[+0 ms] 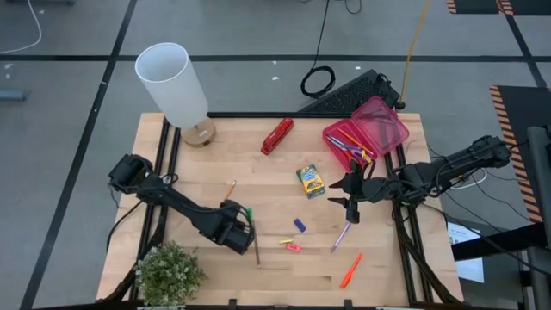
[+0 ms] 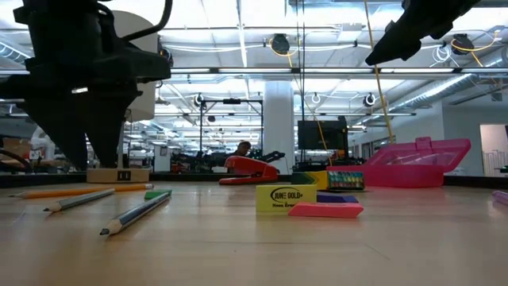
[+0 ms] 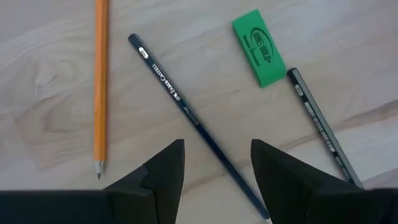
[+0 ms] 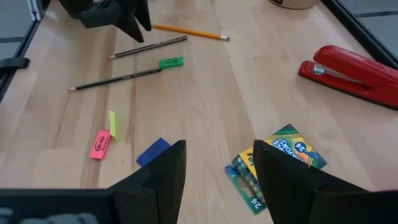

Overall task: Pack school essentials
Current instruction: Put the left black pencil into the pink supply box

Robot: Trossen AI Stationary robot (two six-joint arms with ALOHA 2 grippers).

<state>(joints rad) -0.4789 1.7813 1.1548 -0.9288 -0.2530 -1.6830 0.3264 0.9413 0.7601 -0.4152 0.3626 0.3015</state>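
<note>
Left wrist view: left gripper (image 3: pixel 216 180) jaws wide, empty, above dark pencil (image 3: pixel 193 121); right gripper (image 4: pixel 217 180) jaws wide, empty, near crayon box (image 4: pixel 273 165).

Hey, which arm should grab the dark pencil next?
Left. Its end effector hangs open right over the dark pencil, fingers on either side. The right end effector is across the table, near the crayon box.

Pencils (image 2: pixel 135 213) lying left, yellow eraser (image 2: pixel 286 199), pink eraser (image 2: pixel 325 210), red stapler (image 2: pixel 250 169)
</note>
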